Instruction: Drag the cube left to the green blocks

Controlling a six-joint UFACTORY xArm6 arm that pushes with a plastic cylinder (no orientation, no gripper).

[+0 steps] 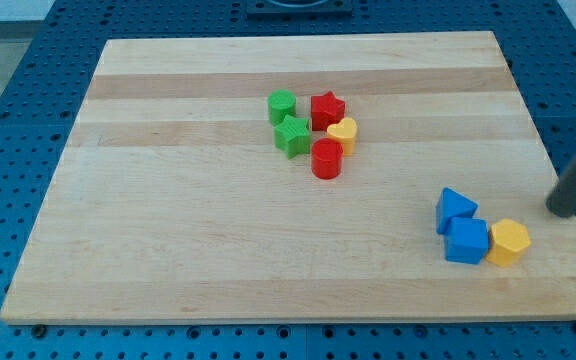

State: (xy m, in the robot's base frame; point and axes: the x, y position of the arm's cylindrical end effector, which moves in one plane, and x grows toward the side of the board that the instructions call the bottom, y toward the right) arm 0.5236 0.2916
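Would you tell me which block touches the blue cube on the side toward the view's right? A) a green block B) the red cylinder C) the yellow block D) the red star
C: the yellow block sits against the blue cube on its right in the view, while my tip stands apart, further right.
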